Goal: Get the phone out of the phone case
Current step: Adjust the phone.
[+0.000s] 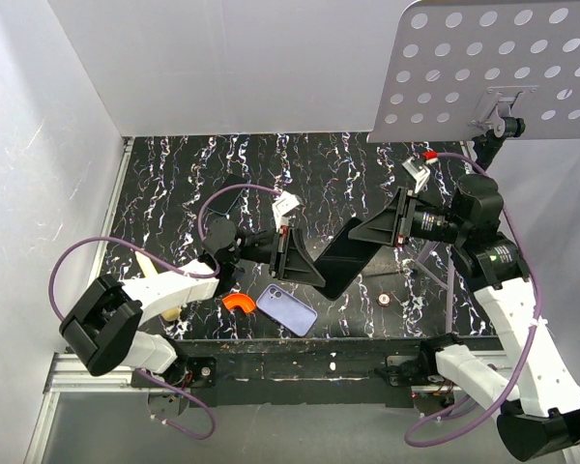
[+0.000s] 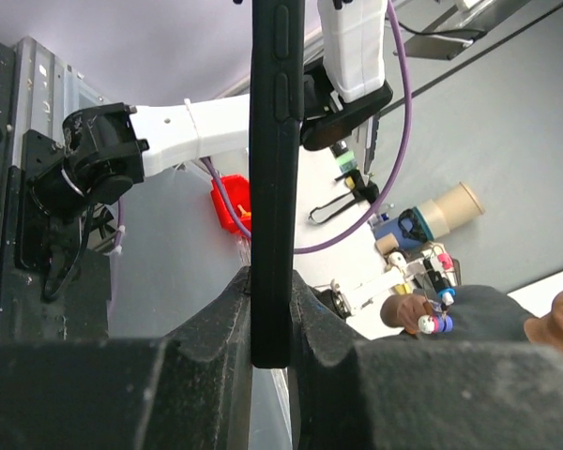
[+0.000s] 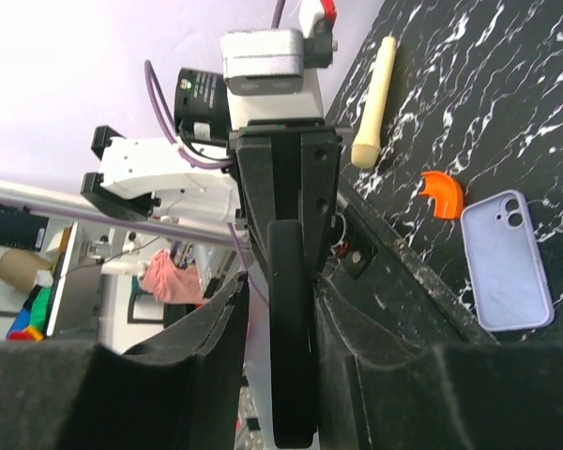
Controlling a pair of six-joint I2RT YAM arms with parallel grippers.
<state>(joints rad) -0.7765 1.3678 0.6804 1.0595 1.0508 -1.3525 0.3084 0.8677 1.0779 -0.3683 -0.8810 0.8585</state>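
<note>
A black phone hangs in the air over the middle of the table, held at both ends. My left gripper (image 1: 292, 253) is shut on its left end; in the left wrist view the phone (image 2: 277, 187) stands edge-on between the fingers (image 2: 216, 319), side buttons showing. My right gripper (image 1: 398, 229) is shut on its right end, and the phone is also edge-on in the right wrist view (image 3: 291, 319). A lavender phone (image 1: 287, 309) case with camera cutouts lies flat on the table below, also seen from the right wrist (image 3: 507, 272).
An orange curved piece (image 1: 238, 303) lies just left of the lavender phone case. A cream stick (image 1: 153, 266) lies at the left by the left arm. A small round item (image 1: 384, 300) sits near the front edge. A perforated panel (image 1: 493, 58) overhangs the back right. White walls stand at the left and back.
</note>
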